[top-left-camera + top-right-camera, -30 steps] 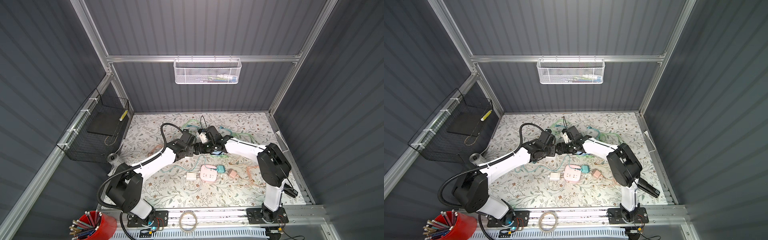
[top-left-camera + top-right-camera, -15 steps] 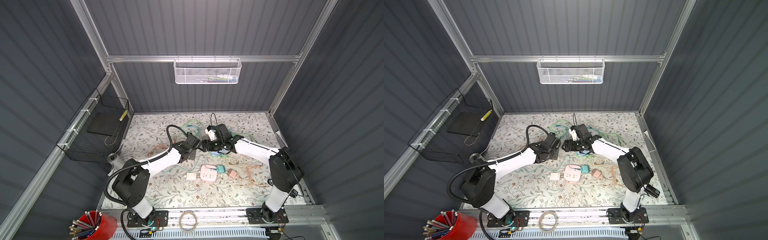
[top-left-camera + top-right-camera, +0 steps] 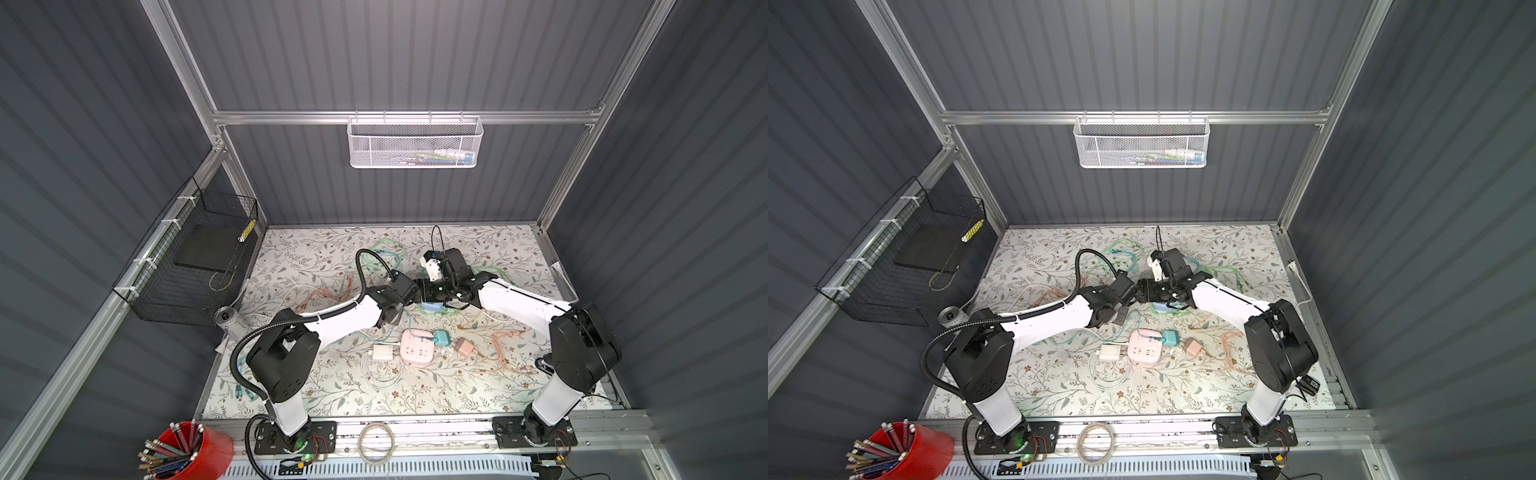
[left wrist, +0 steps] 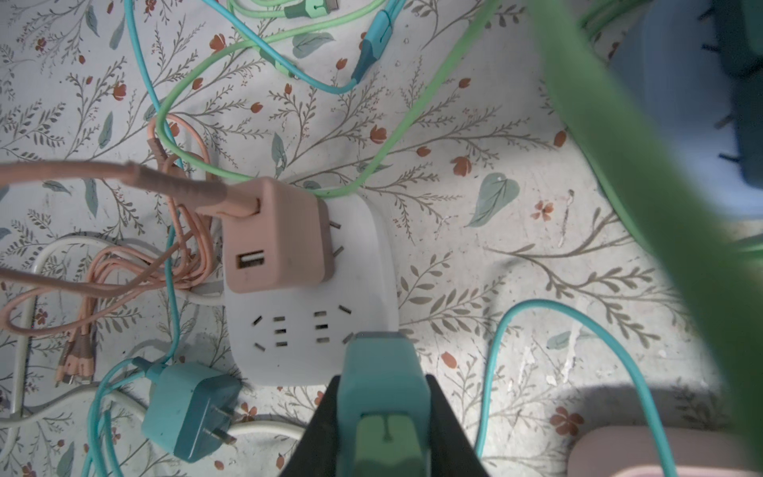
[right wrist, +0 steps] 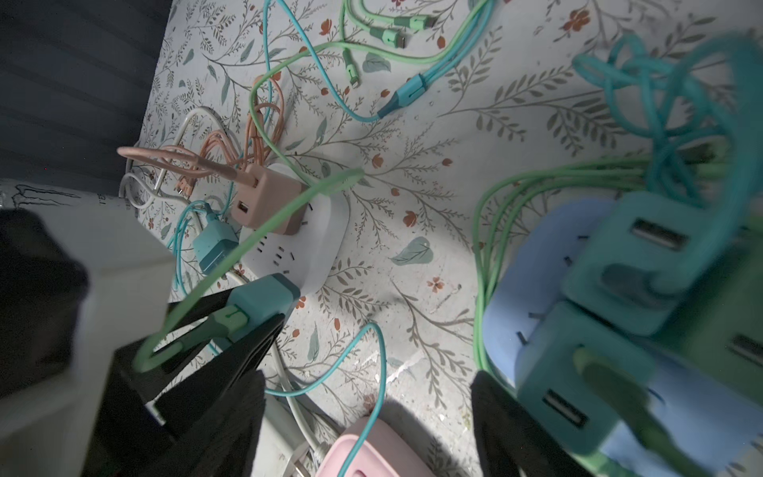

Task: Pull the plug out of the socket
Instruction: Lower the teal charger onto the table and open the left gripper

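My left gripper (image 4: 382, 386) is shut on a teal plug (image 4: 382, 371) with a green cable (image 5: 264, 231) coming out of its back. The right wrist view shows that plug (image 5: 260, 297) in the air, clear of any socket. The blue socket (image 5: 532, 281) lies beside one finger of my right gripper (image 5: 367, 400), which stands open with only table between its fingers. Two teal adapters (image 5: 644, 247) sit in the blue socket. In both top views the two grippers (image 3: 417, 291) (image 3: 1152, 293) meet mid-table above the blue socket (image 3: 432, 308) (image 3: 1163, 308).
A white socket (image 4: 309, 330) carries a pink adapter (image 4: 272, 239); a loose teal adapter (image 4: 190, 409) lies beside it. A pink socket (image 3: 417, 353) with a teal plug sits nearer the front. Green, teal and pink cables sprawl over the floral mat (image 3: 478, 386).
Both grippers have shifted to the right across the middle of the table, staying close together. The left gripper has stayed shut and the right one wide.
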`<state>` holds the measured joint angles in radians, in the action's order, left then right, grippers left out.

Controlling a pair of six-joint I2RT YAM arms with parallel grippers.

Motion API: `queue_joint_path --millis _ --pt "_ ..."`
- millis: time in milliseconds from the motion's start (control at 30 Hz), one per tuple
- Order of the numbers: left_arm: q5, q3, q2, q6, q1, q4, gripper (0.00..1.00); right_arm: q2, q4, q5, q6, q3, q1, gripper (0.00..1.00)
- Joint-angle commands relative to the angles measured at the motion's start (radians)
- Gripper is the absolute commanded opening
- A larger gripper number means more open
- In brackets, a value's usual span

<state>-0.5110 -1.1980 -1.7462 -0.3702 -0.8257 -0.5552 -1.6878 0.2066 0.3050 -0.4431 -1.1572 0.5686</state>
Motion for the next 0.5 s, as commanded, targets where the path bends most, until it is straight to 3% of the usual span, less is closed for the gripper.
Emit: queue_joint_path --millis 0,267,467 --pt "-0.046 -0.019 -0.007 0.010 -0.006 -0.046 0.26 0.053 0.010 -0.024 0.021 0.010 -0.013 0.79" --pt "-0.031 -0.017 -0.015 0.013 -0.016 -0.061 0.42 0.078 0.030 -0.021 0.029 0.015 -0.029 0.78" --pt "-0.014 -0.023 -0.036 0.022 -0.028 -0.068 0.43 0.084 0.031 -0.023 0.030 0.025 -0.044 0.78"
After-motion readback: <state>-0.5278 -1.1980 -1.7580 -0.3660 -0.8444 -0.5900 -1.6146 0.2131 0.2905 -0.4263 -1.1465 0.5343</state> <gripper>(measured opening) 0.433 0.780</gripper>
